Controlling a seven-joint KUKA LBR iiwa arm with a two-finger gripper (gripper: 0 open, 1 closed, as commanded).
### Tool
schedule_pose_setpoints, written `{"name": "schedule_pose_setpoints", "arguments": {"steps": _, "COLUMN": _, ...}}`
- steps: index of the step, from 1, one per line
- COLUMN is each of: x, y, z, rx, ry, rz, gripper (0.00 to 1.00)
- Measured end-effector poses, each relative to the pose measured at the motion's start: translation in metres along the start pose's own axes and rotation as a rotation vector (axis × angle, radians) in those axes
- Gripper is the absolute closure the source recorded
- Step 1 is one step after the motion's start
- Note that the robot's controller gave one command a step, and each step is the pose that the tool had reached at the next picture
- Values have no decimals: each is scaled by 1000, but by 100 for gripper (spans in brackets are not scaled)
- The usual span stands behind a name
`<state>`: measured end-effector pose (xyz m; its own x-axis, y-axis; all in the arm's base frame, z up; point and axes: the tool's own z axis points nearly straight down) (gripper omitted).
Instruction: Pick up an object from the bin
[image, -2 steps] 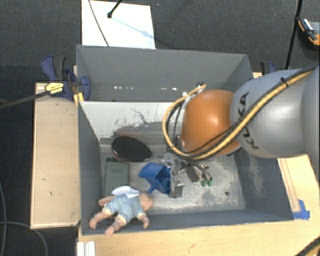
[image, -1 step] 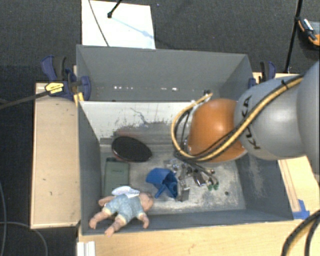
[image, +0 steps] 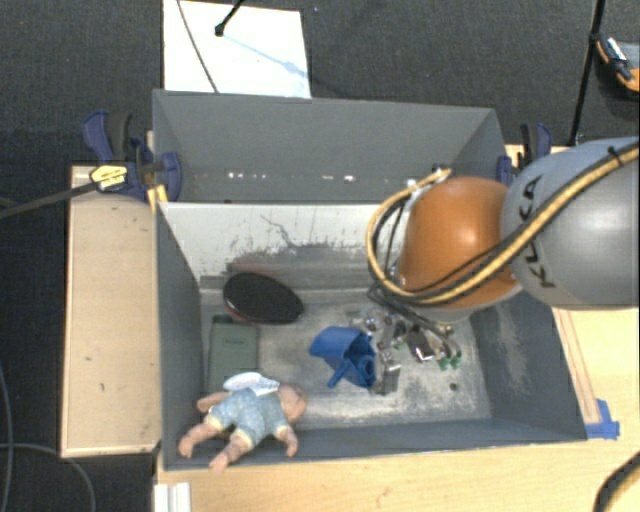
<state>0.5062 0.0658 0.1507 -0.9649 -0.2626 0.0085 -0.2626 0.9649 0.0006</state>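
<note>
My gripper (image: 385, 370) hangs low over the bin floor, right of centre, under the orange wrist cover. A crumpled blue plastic piece (image: 345, 355) lies just left of the fingers and touches them; whether it sits between them I cannot make out. A small green-and-dark bit (image: 449, 362) lies on the floor just right of the gripper.
A baby doll in pale blue clothes (image: 245, 418) lies at the front left corner. A grey-green flat box (image: 232, 352) lies behind it by the left wall. A black oval object (image: 262, 297) rests near the back left.
</note>
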Motion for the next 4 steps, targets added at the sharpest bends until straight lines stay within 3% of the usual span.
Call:
{"name": "schedule_pose_setpoints", "arguments": {"steps": 1, "x": 4, "y": -3, "z": 17, "rx": 4, "ry": -24, "rz": -78, "gripper": 100}}
{"name": "schedule_pose_setpoints", "arguments": {"steps": 2, "x": 9, "y": -34, "z": 64, "rx": 1, "ry": -11, "rz": -203, "gripper": 100}}
{"name": "schedule_pose_setpoints", "arguments": {"steps": 3, "x": -18, "y": -53, "z": 79, "rx": 5, "ry": -1, "rz": -234, "gripper": 100}}
{"name": "schedule_pose_setpoints", "arguments": {"steps": 4, "x": -10, "y": -68, "z": 79, "rx": -2, "ry": -14, "rz": -267, "gripper": 100}}
